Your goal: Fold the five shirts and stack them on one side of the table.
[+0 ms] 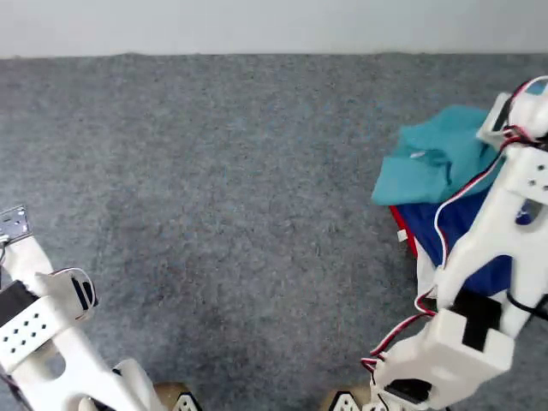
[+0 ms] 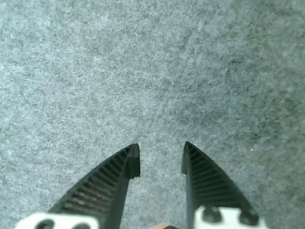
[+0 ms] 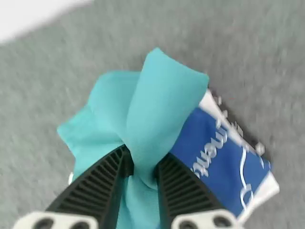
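While the right gripper [image 3: 143,160] clamps a crumpled teal cloth shirt [image 3: 162,100] atop the blue printed shirt [image 3: 219,157], the left gripper [image 2: 160,160] hangs open; folding appears unfinished.

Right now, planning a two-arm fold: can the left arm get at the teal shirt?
Probably not as it stands: the left claw hangs open over the table, far across from the teal shirt, which the right claw pinches.

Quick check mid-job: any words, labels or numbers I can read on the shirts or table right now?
White lettering on the blue shirt: blurred and partly covered by the teal shirt, not readable as a whole.
Small white label on the teal shirt: too small to read.
Grey felt table: no text.
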